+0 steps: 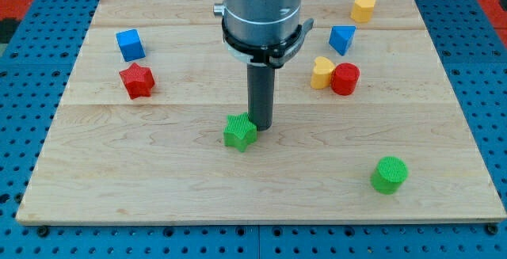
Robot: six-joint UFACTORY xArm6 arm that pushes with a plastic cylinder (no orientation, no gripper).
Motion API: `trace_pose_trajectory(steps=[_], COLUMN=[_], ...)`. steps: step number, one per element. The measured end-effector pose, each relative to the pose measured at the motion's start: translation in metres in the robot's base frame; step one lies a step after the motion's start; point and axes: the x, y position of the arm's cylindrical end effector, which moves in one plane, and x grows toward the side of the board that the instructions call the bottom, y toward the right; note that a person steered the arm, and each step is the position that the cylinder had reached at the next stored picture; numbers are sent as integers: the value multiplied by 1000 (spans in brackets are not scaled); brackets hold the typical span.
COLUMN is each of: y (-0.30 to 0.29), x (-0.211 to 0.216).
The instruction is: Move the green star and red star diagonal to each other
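Note:
The green star [239, 132] lies on the wooden board [158, 180] a little left of centre. The red star [137, 81] lies at the view's left, up and to the left of the green star. My tip [261, 125] stands at the green star's upper right edge, touching or almost touching it. The rod hangs from the arm's grey body at the view's top centre.
A blue cube [130, 44] sits just above the red star. A yellow block [322, 72] and a red cylinder [344, 78] touch at the right. A blue block [342, 39] and a yellow block [364, 8] lie above them. A green cylinder [389, 173] sits at lower right.

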Motion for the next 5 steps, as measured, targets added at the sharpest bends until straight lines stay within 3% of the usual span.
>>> trace_pose_trajectory(steps=[1,2,3,4,5], y=[17,-53,-76,-14,99], x=[26,-4,-1,13,82])
